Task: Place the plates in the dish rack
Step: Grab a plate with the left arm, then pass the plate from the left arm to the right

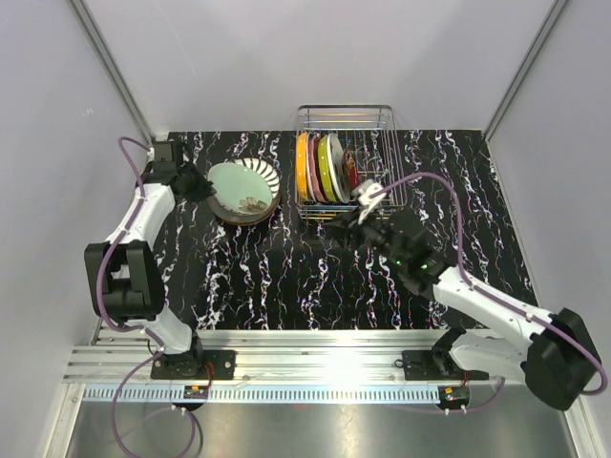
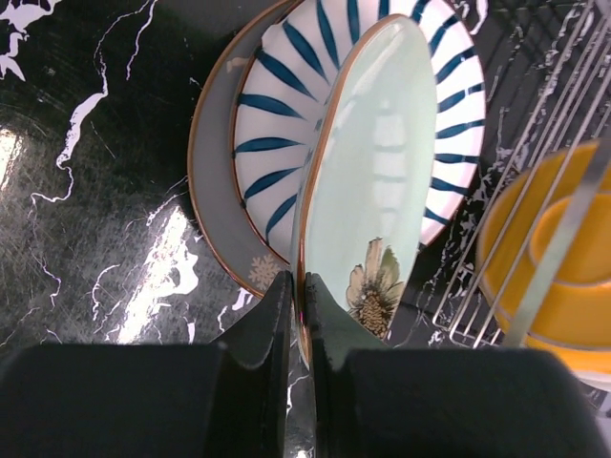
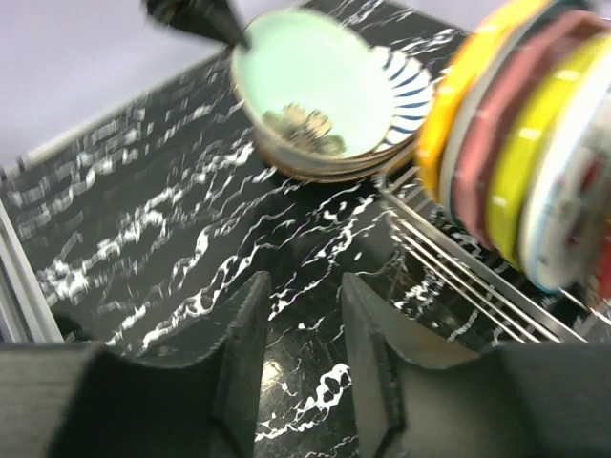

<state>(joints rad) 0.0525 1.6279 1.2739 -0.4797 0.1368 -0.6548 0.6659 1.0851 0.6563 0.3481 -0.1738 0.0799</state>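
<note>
Left jaws pinch the green plate (image 2: 372, 143) by its rim; right jaws stand spread.

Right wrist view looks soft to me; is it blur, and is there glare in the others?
Right wrist: motion blur smears the racked plates. Left wrist: sharp, bright glare on the green plate and the table. Top external: sharp except the right gripper, blurred by motion.

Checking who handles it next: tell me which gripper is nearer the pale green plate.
Left. The left gripper clamps the rim of the pale green plate; the right gripper hangs open by the dish rack, apart from it.
</note>
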